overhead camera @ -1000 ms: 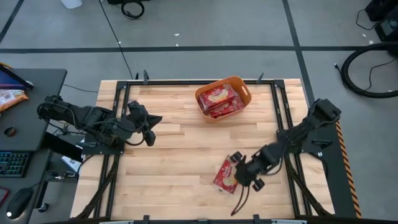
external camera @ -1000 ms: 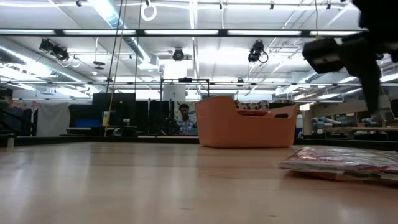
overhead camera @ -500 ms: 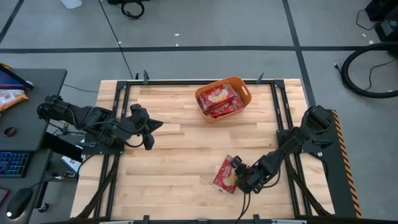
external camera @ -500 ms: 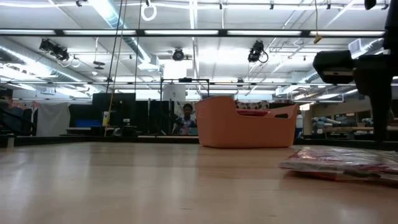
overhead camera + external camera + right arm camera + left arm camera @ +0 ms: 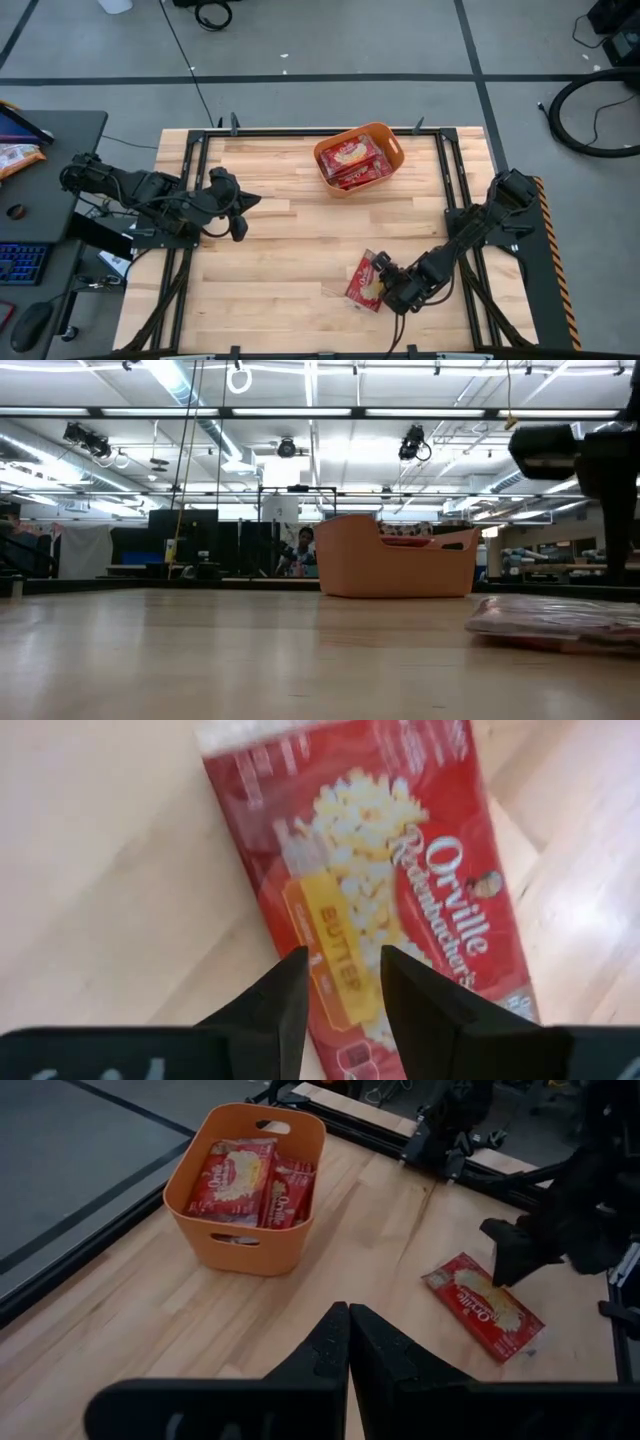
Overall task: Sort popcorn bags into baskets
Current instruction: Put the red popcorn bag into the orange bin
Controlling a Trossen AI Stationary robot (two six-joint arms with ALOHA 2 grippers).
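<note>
Nearby, right fingers [image 5: 335,982] hang slightly spread above a popcorn bag [image 5: 385,870]; left fingers [image 5: 347,1342] pressed together.

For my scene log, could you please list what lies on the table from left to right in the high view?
Left gripper → orange basket holding popcorn bags → right gripper. The loose popcorn bag overlaps the basket's span, so I leave it unordered.

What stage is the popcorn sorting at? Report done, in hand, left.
Done: several red foil popcorn bags already lie in the orange plastic basket. In hand: nothing gripped; the right gripper is open, low over the last red popcorn bag flat on the wooden table. Left: grasp it and drop it in. The left gripper waits, shut.
</note>
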